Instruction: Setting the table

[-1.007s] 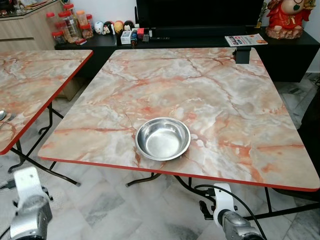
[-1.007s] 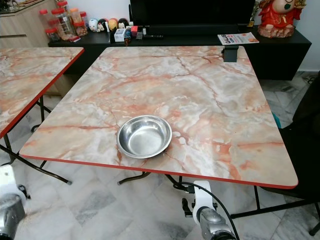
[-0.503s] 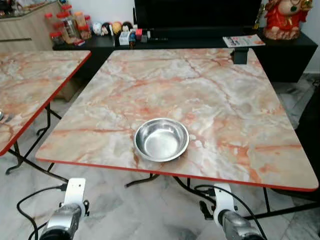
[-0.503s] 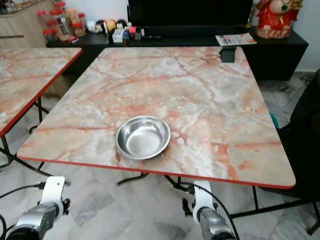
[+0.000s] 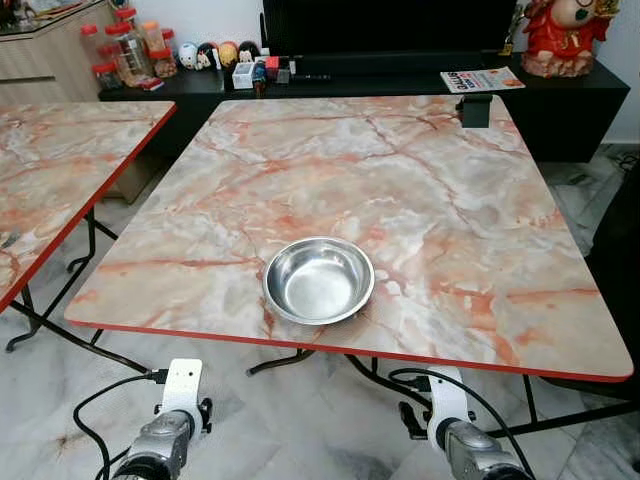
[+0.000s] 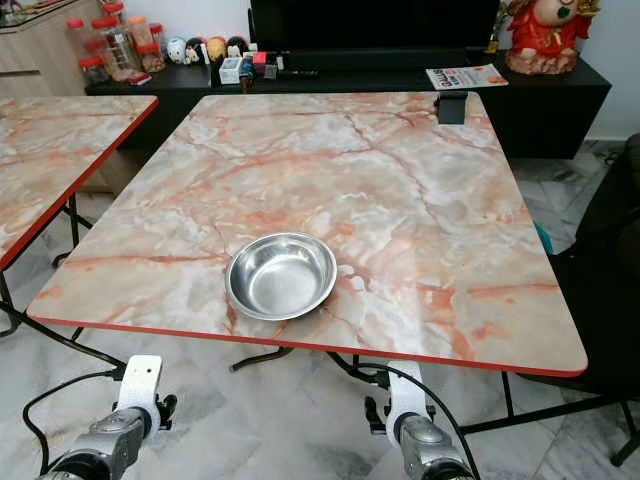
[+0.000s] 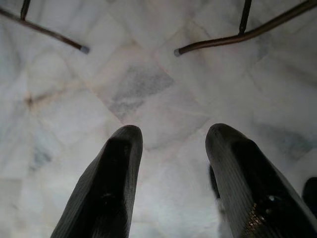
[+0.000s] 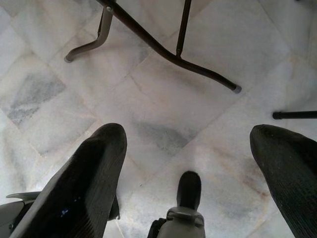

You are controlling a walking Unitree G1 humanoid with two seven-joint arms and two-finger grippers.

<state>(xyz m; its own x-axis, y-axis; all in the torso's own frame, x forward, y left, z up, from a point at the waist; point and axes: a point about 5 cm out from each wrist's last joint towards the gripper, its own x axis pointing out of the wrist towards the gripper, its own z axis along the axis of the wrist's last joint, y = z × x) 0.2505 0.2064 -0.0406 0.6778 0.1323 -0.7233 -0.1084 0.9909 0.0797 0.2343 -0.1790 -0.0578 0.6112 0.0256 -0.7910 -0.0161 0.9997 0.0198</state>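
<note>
A shiny steel bowl (image 5: pixel 318 280) stands empty near the front edge of the marble-patterned table (image 5: pixel 420 190) with a red rim. Both arms hang low in front of that edge, below the tabletop: the left arm (image 5: pixel 168 438) left of the bowl, the right arm (image 5: pixel 455 440) to the bowl's right. In the left wrist view my left gripper (image 7: pixel 173 131) is open over the pale floor tiles, nothing between its fingers. My right gripper (image 8: pixel 190 130) is open wider, also above the floor, with the table's black legs (image 8: pixel 163 49) beyond it.
A second marble table (image 5: pixel 60 170) stands close on the left. A black clamp (image 5: pixel 474 108) sits on the main table's far edge. Behind is a black console (image 5: pixel 560 100) with jars, figurines and a magazine. A dark chair (image 6: pixel 610 250) stands at the right.
My left arm has swung in from the far left to just below the table's front edge. The view has shifted slightly. The bowl and right arm have stayed put.
</note>
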